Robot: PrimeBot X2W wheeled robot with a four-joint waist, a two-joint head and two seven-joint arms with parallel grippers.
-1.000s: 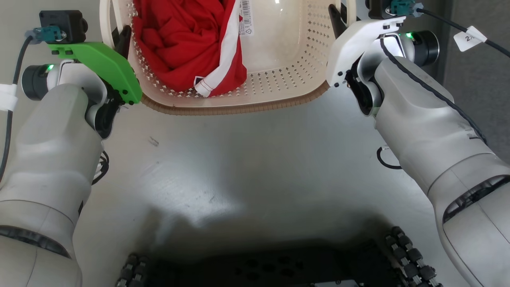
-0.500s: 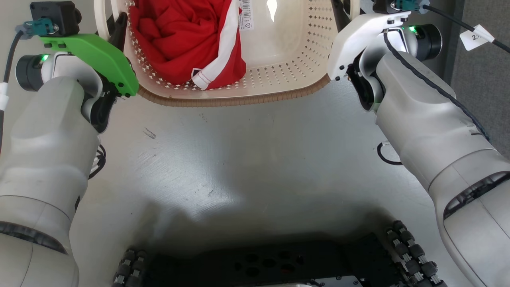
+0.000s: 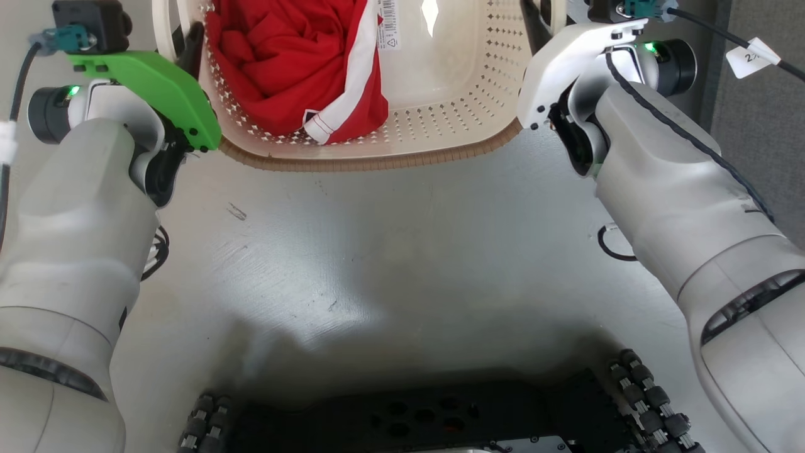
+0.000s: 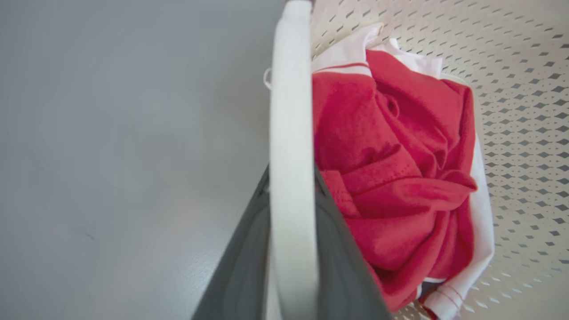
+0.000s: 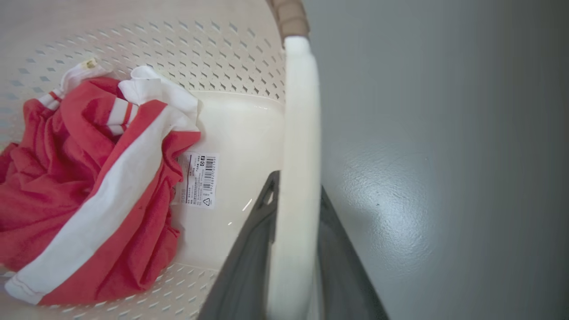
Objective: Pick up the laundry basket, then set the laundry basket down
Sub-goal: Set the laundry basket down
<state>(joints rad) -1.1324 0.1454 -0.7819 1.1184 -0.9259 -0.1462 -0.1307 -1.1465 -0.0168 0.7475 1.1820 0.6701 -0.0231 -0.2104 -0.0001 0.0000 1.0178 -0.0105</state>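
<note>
The laundry basket (image 3: 440, 135), cream and perforated with a brown woven rim, lies at the top centre of the head view. A red garment with a white stripe (image 3: 295, 69) fills its left half, beside a barcode sticker (image 3: 388, 22). My left gripper (image 3: 188, 47) is opening around the basket's left white loop handle (image 4: 291, 133), with a dark finger on either side of it. My right gripper (image 3: 533, 22) is opening around the right loop handle (image 5: 300, 133) the same way. I cannot tell whether the basket's bottom touches the floor.
Smooth grey floor (image 3: 390, 251) stretches between the basket and my black wheeled base (image 3: 409, 421). A dark grey surface (image 3: 767, 138) runs along the right side. A black cable loop (image 3: 611, 248) lies on the floor by my right arm, and a tagged cable (image 3: 748, 58) trails from the right wrist.
The whole head picture shifted up slightly over the first half second, so the camera moved. Both grippers have begun to open around the handles, and the basket has kept its place between them.
</note>
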